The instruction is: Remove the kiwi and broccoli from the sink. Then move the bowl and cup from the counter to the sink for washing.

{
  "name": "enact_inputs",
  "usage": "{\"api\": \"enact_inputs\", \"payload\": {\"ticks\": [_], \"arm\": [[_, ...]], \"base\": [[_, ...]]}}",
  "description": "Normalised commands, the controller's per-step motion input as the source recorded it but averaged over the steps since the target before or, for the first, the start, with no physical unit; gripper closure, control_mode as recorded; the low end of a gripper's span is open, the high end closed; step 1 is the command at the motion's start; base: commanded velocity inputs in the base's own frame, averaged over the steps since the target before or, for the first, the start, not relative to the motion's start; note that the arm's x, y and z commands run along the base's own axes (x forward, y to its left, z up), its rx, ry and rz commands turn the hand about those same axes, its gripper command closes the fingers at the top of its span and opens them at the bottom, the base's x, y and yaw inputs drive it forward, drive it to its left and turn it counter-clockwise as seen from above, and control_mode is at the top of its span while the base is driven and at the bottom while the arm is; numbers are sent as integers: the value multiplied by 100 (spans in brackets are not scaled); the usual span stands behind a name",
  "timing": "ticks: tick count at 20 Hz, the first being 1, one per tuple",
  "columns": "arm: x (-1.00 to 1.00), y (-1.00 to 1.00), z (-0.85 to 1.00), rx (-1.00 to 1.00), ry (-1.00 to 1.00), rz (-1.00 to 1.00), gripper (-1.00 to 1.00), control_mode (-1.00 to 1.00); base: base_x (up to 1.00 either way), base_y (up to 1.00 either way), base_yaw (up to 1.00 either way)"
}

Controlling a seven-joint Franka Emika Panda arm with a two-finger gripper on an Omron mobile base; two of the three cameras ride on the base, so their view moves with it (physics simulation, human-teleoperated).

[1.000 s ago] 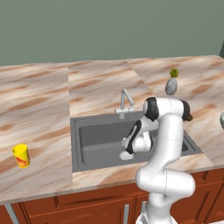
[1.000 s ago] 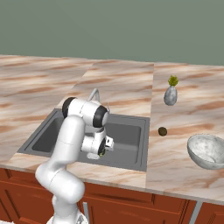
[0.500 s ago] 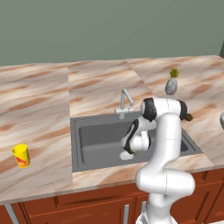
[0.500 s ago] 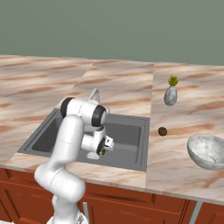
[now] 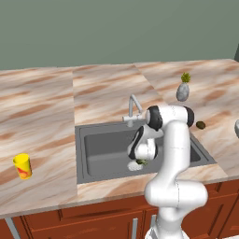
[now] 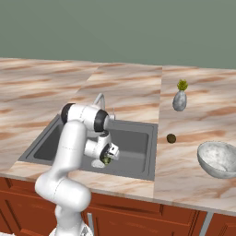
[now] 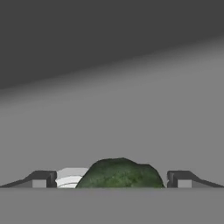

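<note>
Since a second ago the arm has risen a little, its hand now lifting off the basin floor; the cup, bowl and kiwi lie where they were.

The sink is a dark grey basin with a silver tap (image 5: 133, 108) at its back rim. The arm reaches in from the front edge, and the basin's left half lies open, while the hand works near the front wall on the right. The counter (image 5: 42, 107) stretches wide and bare to the left, with the yellow cup (image 5: 22, 166) near its front edge, well apart from the sink. Right of the sink, the kiwi (image 6: 171, 138) sits on the counter just beside the rim, the grey vase (image 6: 179, 99) farther back, and the whitish bowl (image 6: 217, 159) near the front right.

The gripper (image 7: 111, 179) stands wide apart, its two dark fingers (image 7: 41, 179) on either side of the broccoli (image 7: 120, 174), which is between them. Whether the fingers touch the floret I cannot tell.
</note>
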Motion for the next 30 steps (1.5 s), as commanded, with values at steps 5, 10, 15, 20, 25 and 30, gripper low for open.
{"api": "enact_inputs", "payload": {"ticks": [5,10,15,20,25,30], "arm": [[2,8,-12,0,6,-6,-100,-100],[4,6,-14,0,3,-5,-100,-100],[4,1,-17,0,5,-4,-100,-100],[-12,0,-16,0,12,-6,-100,-100],[-27,0,-9,0,9,-10,-100,-100],[-33,0,-3,0,4,-11,-100,-100]], "base": [[0,0,0],[0,0,0],[0,0,0],[0,0,0],[0,0,0],[0,0,0]]}}
